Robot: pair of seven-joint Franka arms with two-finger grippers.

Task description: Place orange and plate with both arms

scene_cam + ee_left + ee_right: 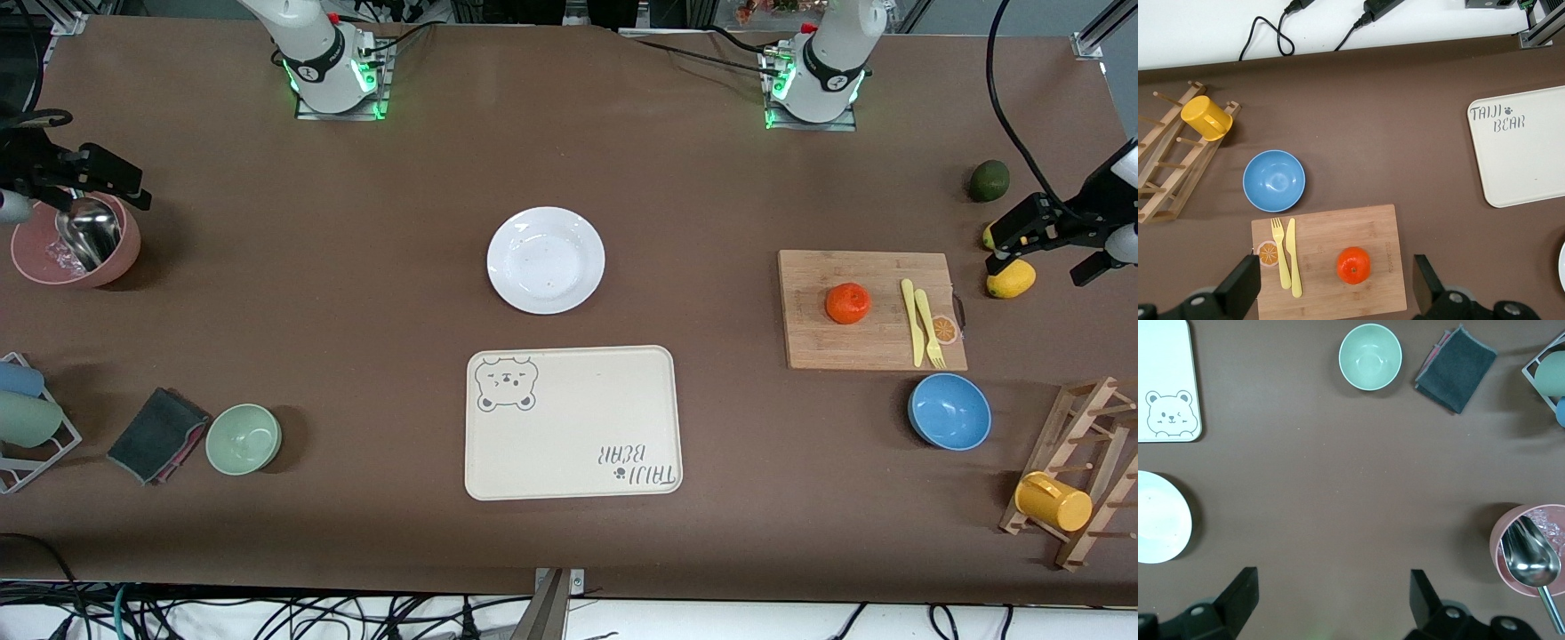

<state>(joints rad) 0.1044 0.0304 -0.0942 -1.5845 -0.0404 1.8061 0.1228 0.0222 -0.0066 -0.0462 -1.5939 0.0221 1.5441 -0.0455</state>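
The orange [847,303] [1353,265] rests on a wooden cutting board [827,347] toward the left arm's end of the table. The white plate [545,260] [1158,517] lies empty at mid-table, just farther from the front camera than the bear tray [569,427]. My left gripper [1049,244] [1336,270] hangs high over the board, open and empty. My right gripper [71,178] [1331,580] hovers over bare table between the plate and the pink bowl at the right arm's end, also open with nothing in it.
A yellow knife and fork [920,320] lie on the board. A blue bowl [949,412], a rack with a yellow cup [1053,500], an avocado [988,180] and lemons [1010,280] stand around it. The pink bowl with scoop [76,244], green bowl [243,438] and cloth [158,434] sit at the right arm's end.
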